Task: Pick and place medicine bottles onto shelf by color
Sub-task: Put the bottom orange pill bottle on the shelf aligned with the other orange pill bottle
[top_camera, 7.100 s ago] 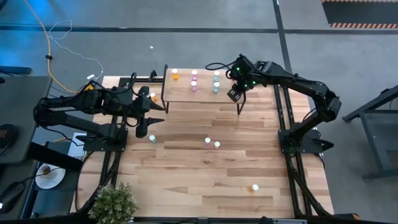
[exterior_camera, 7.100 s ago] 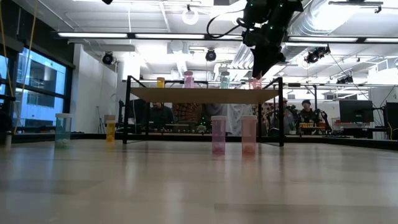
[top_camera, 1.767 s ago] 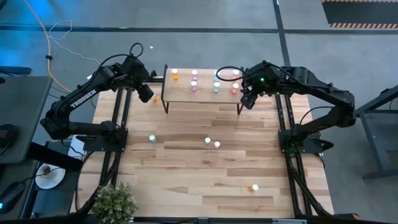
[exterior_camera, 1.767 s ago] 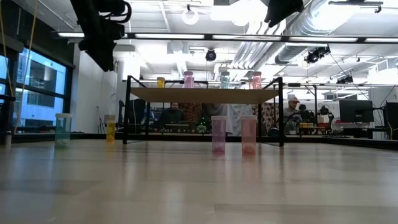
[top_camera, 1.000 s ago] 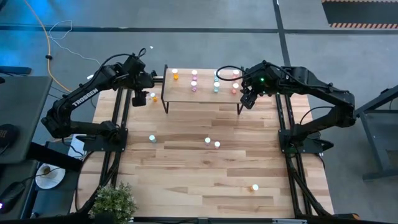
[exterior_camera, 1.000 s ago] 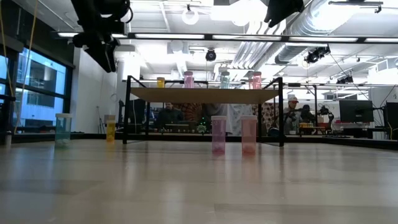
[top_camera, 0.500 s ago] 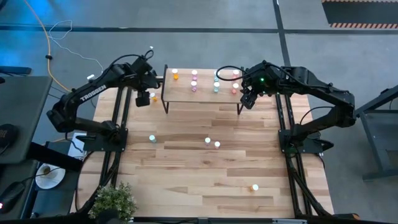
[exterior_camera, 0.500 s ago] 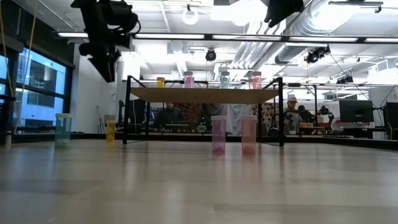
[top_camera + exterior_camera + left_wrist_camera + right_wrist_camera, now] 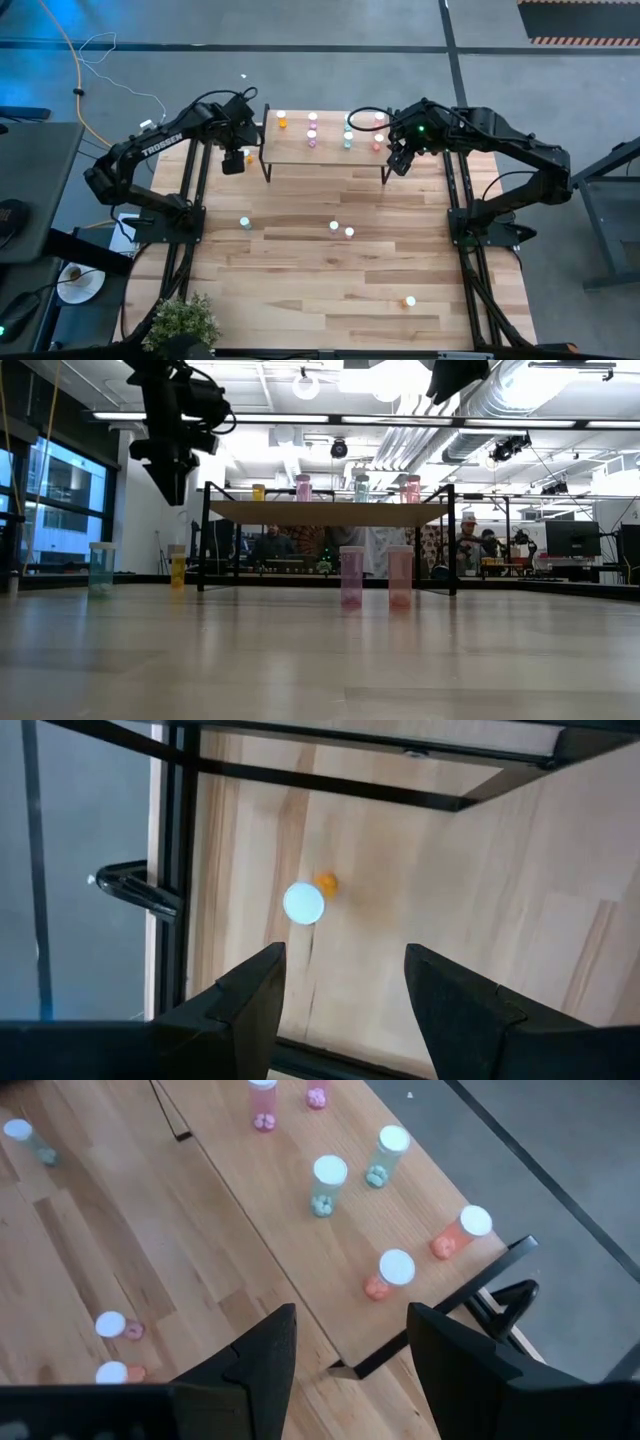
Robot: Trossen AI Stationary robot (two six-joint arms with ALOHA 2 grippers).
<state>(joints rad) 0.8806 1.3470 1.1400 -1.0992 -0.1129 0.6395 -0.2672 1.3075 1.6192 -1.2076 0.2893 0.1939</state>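
While the left pincer (image 9: 232,162) hangs open and empty above the orange bottle (image 9: 305,902) on the desk (image 9: 330,275) beside the shelf (image 9: 325,150) — an off-centre descent could topple it; right pincer (image 9: 398,160) open, empty.

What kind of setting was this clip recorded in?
Probably a robotics lab in an open industrial workspace: exposed silver ceiling ducts and strip lights overhead, people seated at computer monitors behind the table, and a grey concrete floor around the black-framed wooden worktable.
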